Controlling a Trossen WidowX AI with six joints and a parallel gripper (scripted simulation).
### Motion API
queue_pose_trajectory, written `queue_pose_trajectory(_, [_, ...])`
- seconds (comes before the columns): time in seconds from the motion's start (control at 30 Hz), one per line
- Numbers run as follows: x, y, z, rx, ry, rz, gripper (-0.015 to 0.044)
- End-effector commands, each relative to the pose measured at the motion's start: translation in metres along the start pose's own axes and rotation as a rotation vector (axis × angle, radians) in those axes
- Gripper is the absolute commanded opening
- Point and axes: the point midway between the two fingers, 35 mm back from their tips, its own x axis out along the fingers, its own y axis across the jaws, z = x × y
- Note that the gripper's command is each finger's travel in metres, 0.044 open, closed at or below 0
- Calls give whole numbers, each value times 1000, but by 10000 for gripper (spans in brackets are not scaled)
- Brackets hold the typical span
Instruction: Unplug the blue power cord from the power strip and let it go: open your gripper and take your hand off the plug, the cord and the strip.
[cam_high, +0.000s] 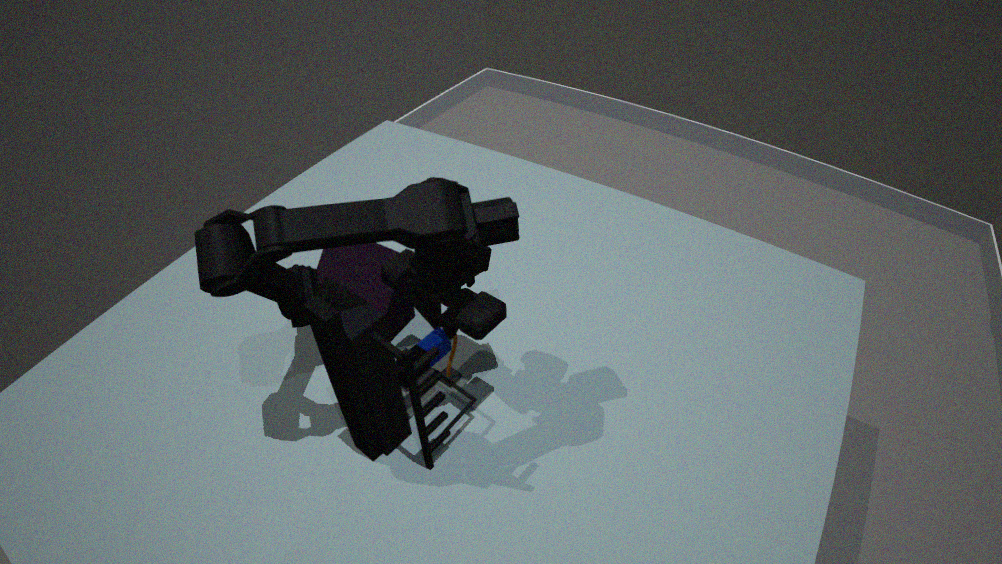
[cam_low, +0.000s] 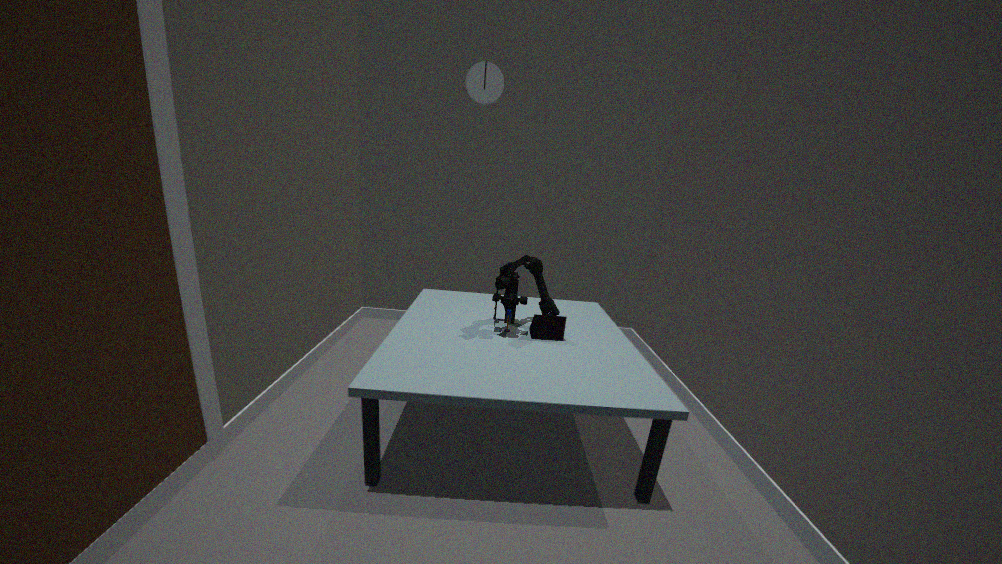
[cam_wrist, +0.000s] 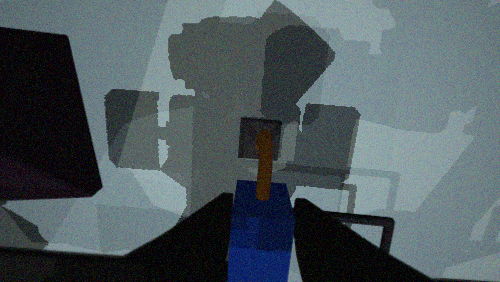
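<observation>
The blue plug (cam_high: 435, 340) (cam_wrist: 260, 265) sits between the two black fingers of my gripper (cam_wrist: 263, 206) (cam_low: 510, 314), which is shut on it. The orange cord (cam_high: 451, 357) (cam_wrist: 264, 170) leaves the plug's far end and runs down to a small dark square (cam_wrist: 247, 142) near the table. A black open frame with several short bars (cam_high: 421, 430) (cam_wrist: 370, 218) stands beside and below the plug. I cannot make out the power strip's body for certain in this dim light. In the wrist view the plug's near end runs out of the picture.
A large black box (cam_high: 375, 420) (cam_low: 548, 327) (cam_wrist: 45, 115) stands close beside the hand and the frame, at the foot of the arm. The pale blue table (cam_high: 666, 315) (cam_low: 455, 371) carries everything and shows several overlapping shadows.
</observation>
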Motion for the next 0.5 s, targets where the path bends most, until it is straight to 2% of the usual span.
queue_pose_trajectory(0.0, [0,0,-2,5,-6,-3,157])
queue_pose_trajectory(0.33, [-3,-1,9,5,-7,-3,420])
queue_pose_trajectory(0.37, [-4,-1,15,5,-8,-3,440])
queue_pose_trajectory(0.47, [-10,-1,42,5,-9,-3,440])
